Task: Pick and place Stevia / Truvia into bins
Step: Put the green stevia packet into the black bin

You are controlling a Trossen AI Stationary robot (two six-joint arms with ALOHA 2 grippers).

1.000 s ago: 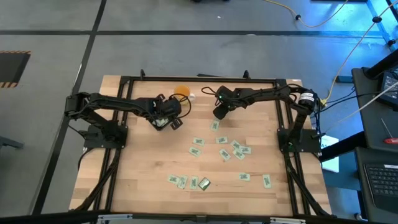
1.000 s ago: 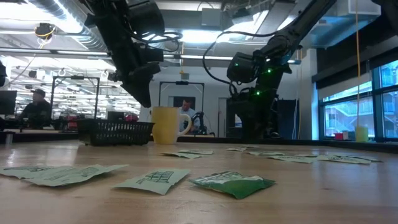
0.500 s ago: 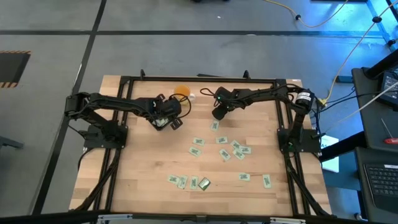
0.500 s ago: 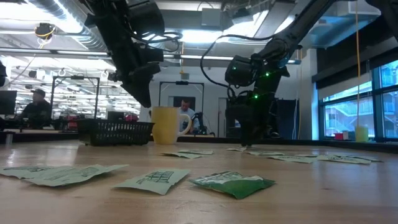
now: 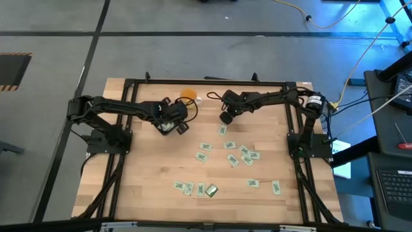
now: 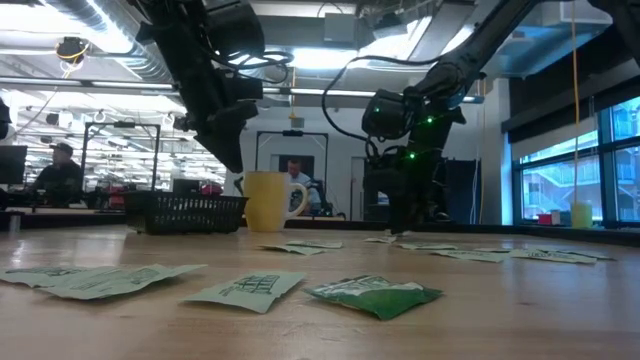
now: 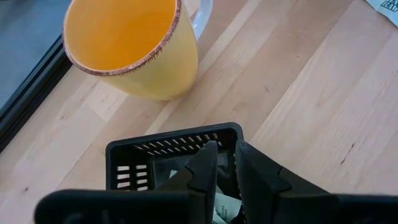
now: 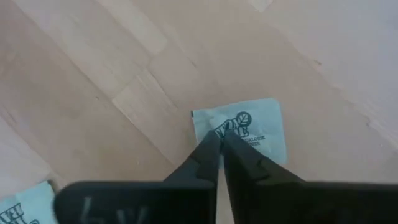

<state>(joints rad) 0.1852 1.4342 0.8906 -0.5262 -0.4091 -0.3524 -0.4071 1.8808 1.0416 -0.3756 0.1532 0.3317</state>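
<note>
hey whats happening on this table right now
Two robot arms are sorting small green and white sachets into a black tray. The right gripper has its fingers pinched shut on the edge of one sachet that lies flat on the wooden table. The left gripper hovers over the tray, next to an orange cup, with its fingers nearly together; a sachet seems to lie in the tray beneath them. More sachets are scattered across the table.
</note>
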